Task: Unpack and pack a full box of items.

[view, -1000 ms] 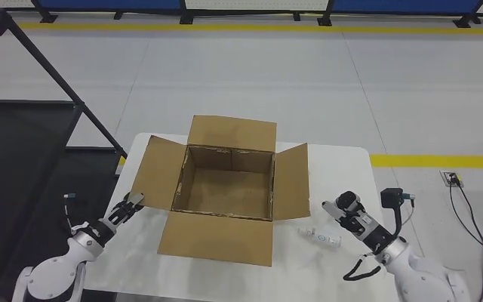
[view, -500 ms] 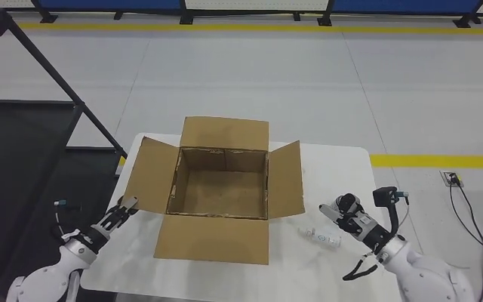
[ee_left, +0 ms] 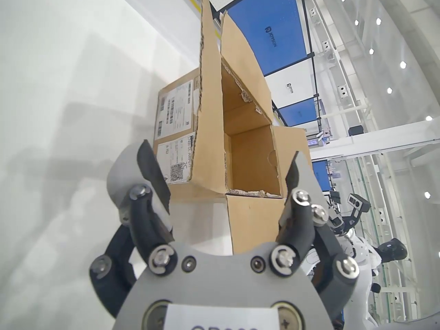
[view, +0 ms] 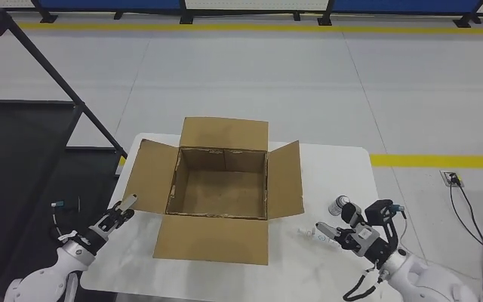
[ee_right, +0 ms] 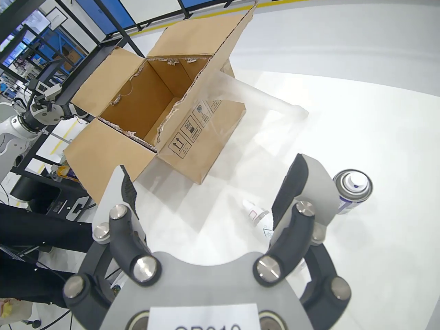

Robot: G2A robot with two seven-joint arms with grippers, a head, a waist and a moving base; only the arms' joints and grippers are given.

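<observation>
Top view shows you the cardboard box [view: 219, 192] in the middle of the bench [view: 332, 162], flaps spread. Your left hand [ee_left: 221, 159] hovers wide open beside its left flap. Your right hand [ee_right: 211, 166], also agape, hangs near an upright spray can [ee_right: 352, 187] and a lying tube [ee_right: 256, 214].

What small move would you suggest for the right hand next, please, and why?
Probably lower the right hand onto the small bottle lying close by: the hand is open and empty, the box looks empty, and the spray can is outside too.
</observation>
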